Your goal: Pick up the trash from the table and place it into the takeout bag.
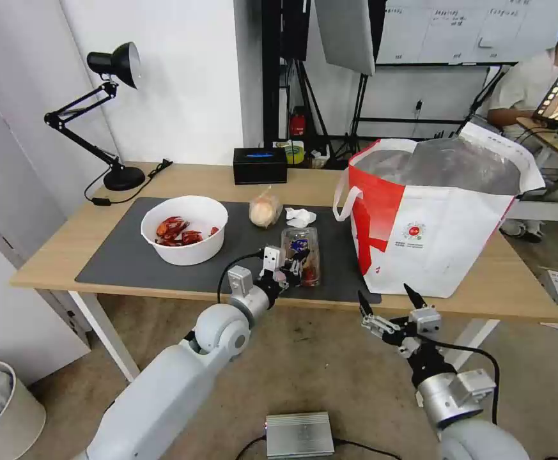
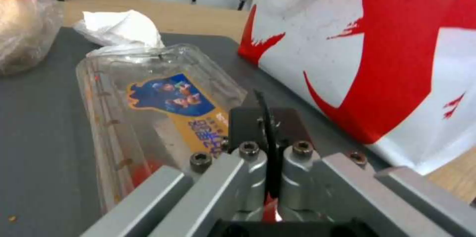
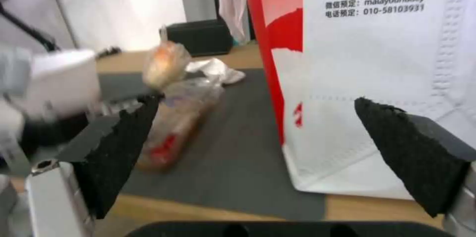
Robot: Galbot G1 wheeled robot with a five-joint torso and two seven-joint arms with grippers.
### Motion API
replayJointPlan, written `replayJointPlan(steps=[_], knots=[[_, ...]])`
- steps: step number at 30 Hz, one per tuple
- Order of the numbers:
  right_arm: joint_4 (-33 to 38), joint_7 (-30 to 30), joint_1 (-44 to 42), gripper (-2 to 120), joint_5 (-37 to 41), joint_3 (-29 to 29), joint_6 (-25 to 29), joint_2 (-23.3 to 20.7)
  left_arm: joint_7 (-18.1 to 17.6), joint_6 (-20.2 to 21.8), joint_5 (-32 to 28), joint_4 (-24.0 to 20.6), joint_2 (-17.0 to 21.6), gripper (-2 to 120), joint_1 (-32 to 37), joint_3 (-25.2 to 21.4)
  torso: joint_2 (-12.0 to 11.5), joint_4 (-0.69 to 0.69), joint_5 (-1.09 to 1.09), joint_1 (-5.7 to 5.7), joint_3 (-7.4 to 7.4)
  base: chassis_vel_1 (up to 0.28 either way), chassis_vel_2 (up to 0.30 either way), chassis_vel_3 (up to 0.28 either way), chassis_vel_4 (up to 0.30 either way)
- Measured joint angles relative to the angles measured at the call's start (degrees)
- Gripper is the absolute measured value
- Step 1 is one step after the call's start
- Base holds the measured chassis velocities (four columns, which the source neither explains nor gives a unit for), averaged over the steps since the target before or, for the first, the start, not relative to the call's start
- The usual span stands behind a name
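Clamshell tray (image 2: 148,110) near end hidden behind left gripper (image 2: 270,125) jaws.

Narrow mat strip between clamshell tray (image 1: 300,255) and takeout bag (image 1: 432,217).

An office or lab space set up for filming: a light-wood table (image 1: 163,182) with a black desk lamp (image 1: 103,115) stands against a plain white wall, with black light stands and tripods (image 1: 304,96) and a marked whiteboard (image 1: 445,29) behind
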Motion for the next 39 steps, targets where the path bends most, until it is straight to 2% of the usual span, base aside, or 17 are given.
replayJointPlan(steps=[2,3,6,7,9,10,11,12,13,18,31,39], knots=[[0.98,1.66,2.22,100,8.28,0.04,-3.43,-0.93,0.03,0.01,0.26,0.03,0.16,0,0.14,0.07,0.0,0.0,0.0,0.0,0.0,0.0,0.0,0.0,0.0],[0.98,1.66,2.22,100,8.28,0.04,-3.43,-0.93,0.03,0.01,0.26,0.03,0.16,0,0.14,0.07,0.0,0.0,0.0,0.0,0.0,0.0,0.0,0.0,0.0],[1.88,4.09,5.53,100,20.27,-0.17,-7.44,-1.84,-0.1,0.15,0.23,-0.02,1.01,0,0.12,0.65,0.0,0.01,0.0,0.0,0.0,0.0,0.0,0.0,0.0],[1.88,4.09,5.53,100,20.27,-0.17,-7.44,-1.84,-0.1,0.15,0.23,-0.02,1.01,0,0.12,0.65,0.0,0.01,0.0,0.0,0.0,0.0,0.0,0.0,0.0],[2.18,5.65,6.75,100,25.51,-0.42,-8.93,-1.95,-0.16,0.17,-0.05,0.19,1.34,0,-0.59,1.77,0.0,0.04,0.0,0.0,0.0,0.0,0.0,0.0,0.0],[2.56,7.21,7.15,100,29.36,-0.37,-9.89,-1.85,-0.22,0.16,-0.63,1.25,1.25,0,-2.34,3.75,0.0,0.04,0.0,0.0,0.0,0.0,0.0,0.0,0.0],[2.56,7.21,7.15,100,29.36,-0.37,-9.89,-1.85,-0.22,0.16,-0.63,1.25,1.25,0,-2.34,3.75,0.0,0.04,0.0,0.0,0.0,0.0,0.0,0.0,0.0],[2.67,8.47,7.71,100,31.52,-0.36,-10.42,-1.82,-0.25,0.13,-1.05,2.13,0.92,0,-3.7,5.18,0.0,-0.03,0.0,0.0,-0.01,0.0,0.0,0.0,0.0],[2.58,9.98,9.18,100,33.61,-0.6,-11.27,-2.0,-0.28,0.06,-1.41,2.7,0.5,0,-4.67,6.18,0.0,-0.03,-0.01,0.0,-0.01,0.0,0.0,0.0,0.0],[-0.23,13.37,14.35,100,37.8,-1.91,-13.3,-2.77,-1.34,0.03,-2.81,3.24,0.2,0,-5.5,6.67,0.0,0.02,0.0,0.0,0.0,0.0,0.0,0.0,0.0],[-2.81,14.11,17.23,100,40.68,-2.75,-14.23,-3.01,-1.75,-0.22,-3.61,2.33,1.91,0,-4.93,4.89,0.0,0.0,0.0,0.0,0.0,0.0,0.0,0.0,0.0],[-5.34,17.85,22.68,100,48.08,-3.58,-16.73,-2.73,-1.91,-0.28,-3.6,1.91,2.4,0,-4.39,4.43,0.0,0.0,0.0,0.0,0.0,0.0,0.0,0.0,0.0]])
